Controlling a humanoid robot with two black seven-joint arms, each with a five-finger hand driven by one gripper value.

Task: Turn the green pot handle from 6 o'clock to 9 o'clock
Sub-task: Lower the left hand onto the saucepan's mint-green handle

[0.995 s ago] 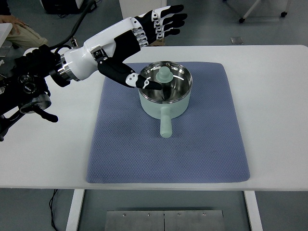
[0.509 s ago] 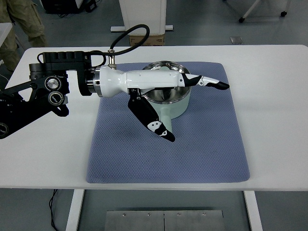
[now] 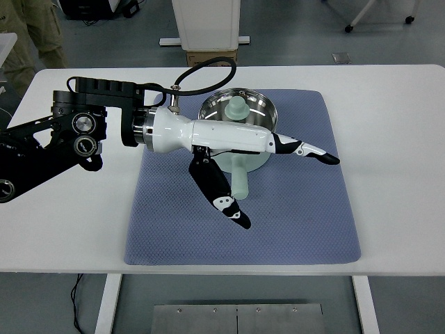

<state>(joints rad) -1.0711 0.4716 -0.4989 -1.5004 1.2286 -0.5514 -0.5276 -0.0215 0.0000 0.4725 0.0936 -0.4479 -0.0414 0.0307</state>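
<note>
A pale green pot (image 3: 238, 113) with a steel inside and a green knobbed lid stands on the blue mat (image 3: 292, 209). Its handle (image 3: 240, 182) points toward the near edge. My left hand (image 3: 278, 181) lies across the pot's front wall, above the handle's root. The fingers (image 3: 309, 152) stretch out to the right past the pot. The thumb (image 3: 221, 197) angles down on the left side of the handle. The hand is open and holds nothing. The palm hides the pot's front wall.
The mat lies on a white table (image 3: 396, 139). My left arm's black base (image 3: 69, 132) sits over the table's left part. A person's legs (image 3: 35, 35) stand beyond the far left corner. A cardboard box and a white post are behind the table.
My left hand has dropped toward the near edge, from over the pot's rim down to its front wall. The lid knob shows again. The thumb now reaches lower beside the handle.
</note>
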